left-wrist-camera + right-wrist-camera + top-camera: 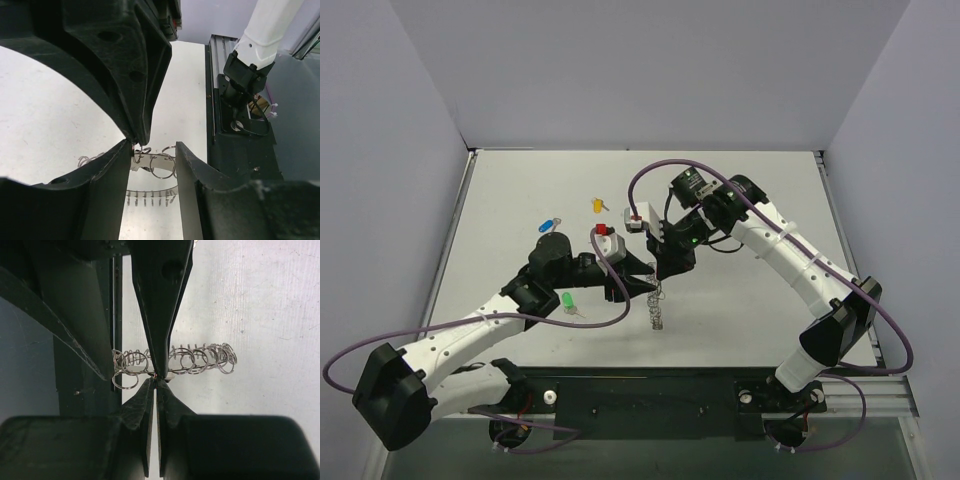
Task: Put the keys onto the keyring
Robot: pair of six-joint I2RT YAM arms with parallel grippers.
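The keyring (658,308) is held in the air by my right gripper, above the table's middle. In the left wrist view my left gripper (152,145) has its jaws partly apart, with a stretch of the keyring (157,164) seen in the gap, not yet gripped. My right gripper (156,380) is shut, pinching the keyring's (200,360) rim right beside a left finger (160,315). A green key (567,300), a blue key (550,223) and a yellow key (597,205) lie loose on the table to the left. In the top view, the left gripper (648,287) and right gripper (665,278) meet tip to tip.
The white table (760,300) is walled at the back and sides. A black rail (650,395) with the arm bases runs along the near edge. Purple cables (650,175) loop over both arms.
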